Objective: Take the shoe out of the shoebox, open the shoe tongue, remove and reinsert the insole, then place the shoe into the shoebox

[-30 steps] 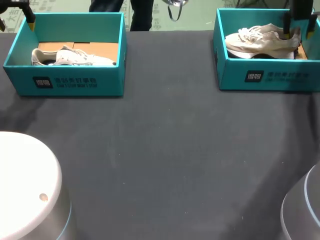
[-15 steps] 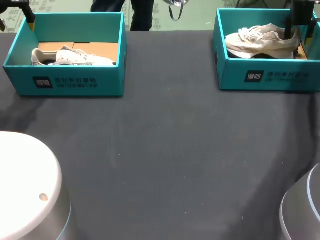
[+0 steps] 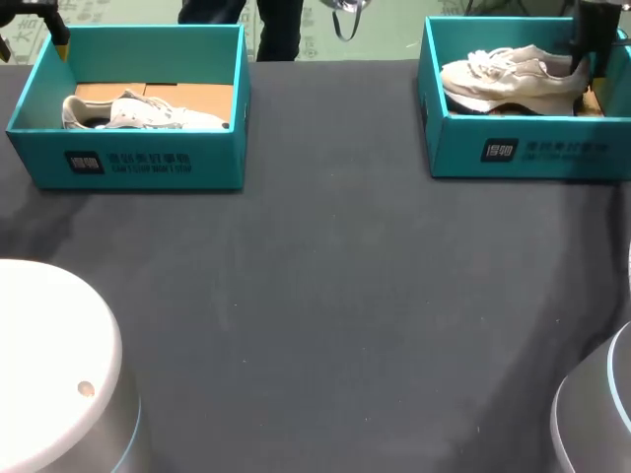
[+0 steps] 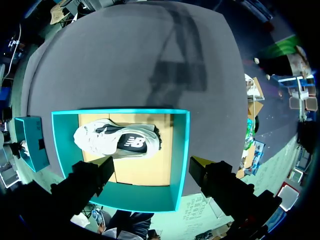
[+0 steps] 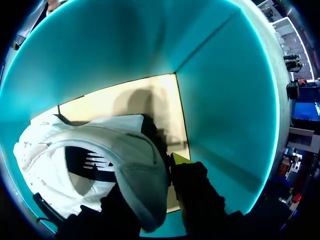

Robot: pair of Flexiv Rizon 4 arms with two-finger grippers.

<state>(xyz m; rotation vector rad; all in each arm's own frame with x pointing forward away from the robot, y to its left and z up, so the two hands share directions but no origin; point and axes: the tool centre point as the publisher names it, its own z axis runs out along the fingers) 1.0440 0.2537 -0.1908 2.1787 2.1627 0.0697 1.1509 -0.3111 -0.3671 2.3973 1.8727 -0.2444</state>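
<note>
White print on the left shoebox point(image 3: 209, 164) and right shoebox point(image 3: 592, 153) fronts — probably characters, illegible.

Right tool point(image 3: 581, 65) meets the shoe point(image 3: 503, 81) at its heel (inside right shoebox point(image 3: 552, 150))

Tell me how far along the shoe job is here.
Done: nothing yet; the right shoe sits in its shoebox. In hand: the right pincer is clamped on its heel. Still to do: lifting out, tongue, insole, putting back. The left pincer hangs open above the left shoe, untouched.
</note>
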